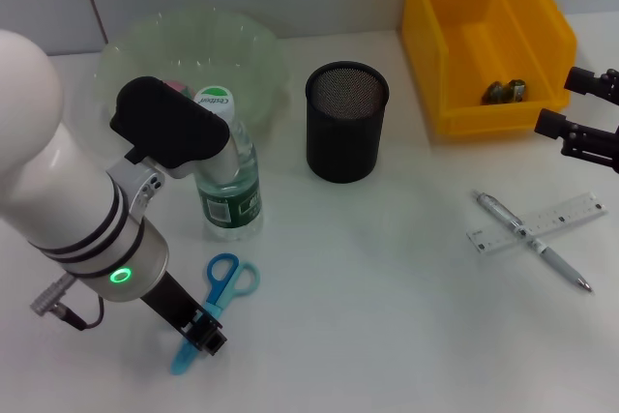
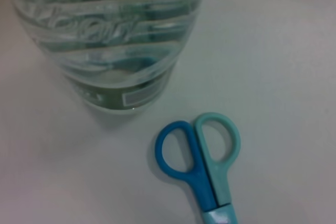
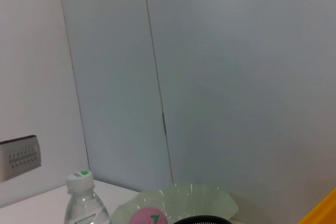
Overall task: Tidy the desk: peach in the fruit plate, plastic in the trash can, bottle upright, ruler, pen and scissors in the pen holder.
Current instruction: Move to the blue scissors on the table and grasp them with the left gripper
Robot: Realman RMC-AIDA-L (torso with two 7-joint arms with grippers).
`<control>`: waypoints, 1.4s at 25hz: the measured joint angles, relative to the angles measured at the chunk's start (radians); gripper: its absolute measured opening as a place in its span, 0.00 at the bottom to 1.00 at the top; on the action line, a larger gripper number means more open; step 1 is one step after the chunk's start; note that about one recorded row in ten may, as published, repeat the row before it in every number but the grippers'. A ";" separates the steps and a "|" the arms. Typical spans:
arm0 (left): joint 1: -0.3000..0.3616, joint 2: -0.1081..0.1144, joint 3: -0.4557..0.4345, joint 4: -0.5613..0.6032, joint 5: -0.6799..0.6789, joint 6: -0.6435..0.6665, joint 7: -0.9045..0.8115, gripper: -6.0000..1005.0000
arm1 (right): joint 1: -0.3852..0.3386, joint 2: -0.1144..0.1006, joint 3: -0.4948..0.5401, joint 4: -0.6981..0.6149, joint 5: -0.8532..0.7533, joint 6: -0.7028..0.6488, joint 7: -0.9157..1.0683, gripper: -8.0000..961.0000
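Note:
The blue scissors (image 1: 224, 282) lie on the desk in front of the upright water bottle (image 1: 230, 186). My left gripper (image 1: 200, 329) is down over their blade end; the left wrist view shows the scissors' handles (image 2: 202, 156) next to the bottle's base (image 2: 110, 40). The peach (image 1: 175, 86) lies in the green fruit plate (image 1: 247, 55), mostly hidden by my left arm. The black mesh pen holder (image 1: 346, 123) stands at the middle. The pen (image 1: 542, 249) lies across the ruler (image 1: 566, 212) at the right. My right gripper (image 1: 583, 106) is open and empty beside the yellow bin (image 1: 455, 45).
Crumpled plastic (image 1: 505, 92) lies in the yellow bin. The right wrist view shows the bottle (image 3: 84, 203), the plate (image 3: 205, 200), the peach (image 3: 149, 217) and the wall behind.

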 joint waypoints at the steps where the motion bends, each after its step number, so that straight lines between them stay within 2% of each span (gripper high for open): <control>1: -0.001 0.000 0.001 0.000 0.000 -0.001 0.000 0.44 | 0.000 0.000 0.000 0.000 0.000 0.000 0.000 0.86; 11: -0.002 0.000 0.007 -0.007 0.002 0.003 0.001 0.44 | 0.000 0.002 0.002 0.001 0.000 0.000 -0.001 0.86; 23: -0.007 0.000 0.021 -0.014 0.002 0.011 0.002 0.26 | 0.001 0.004 0.003 0.001 0.000 0.000 -0.002 0.86; 35: -0.014 0.000 0.048 -0.015 0.002 0.017 0.003 0.25 | 0.003 0.004 0.004 0.001 0.000 0.000 -0.004 0.86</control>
